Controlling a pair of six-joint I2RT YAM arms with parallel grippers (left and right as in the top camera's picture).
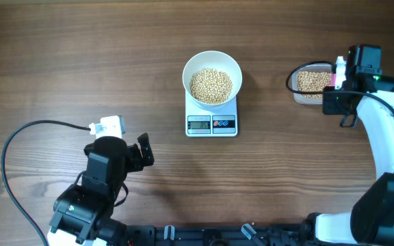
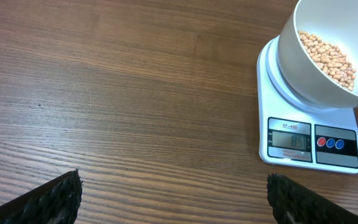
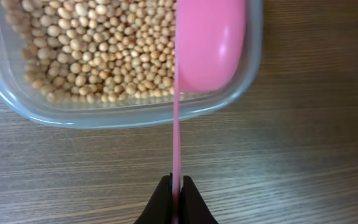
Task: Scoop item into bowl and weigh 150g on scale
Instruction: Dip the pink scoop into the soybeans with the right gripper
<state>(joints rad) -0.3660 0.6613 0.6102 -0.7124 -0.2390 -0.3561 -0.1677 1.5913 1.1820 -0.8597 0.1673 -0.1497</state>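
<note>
So the round, deep white bowl is sitting on the small flat white square kitchen scale in the middle of the brown wooden desk. It's crowding the scale's 12 o'clock side and leaving the grey display and dark buttons showing along the 6 o'clock edge. A heap of small round beige-tan beans is lying in the bowl. The display is showing digits, but they're too blurry for me to read. Off at roughly 2 o'clock from the scale, well apart from it, a clear rounded-rectangular plastic tub is holding more of the same beans. The right gripper is pinching the thin handle of a pink plastic spoon with its jaws closed tight on it. The spoon's head is hanging over the tub's 3 o'clock end in the wrist view, though I can't tell if it's touching the beans. The left gripper is hovering at about 8 o'clock from the scale with its jaws spread wide, gripping nothing and just facing bare desk.
</note>
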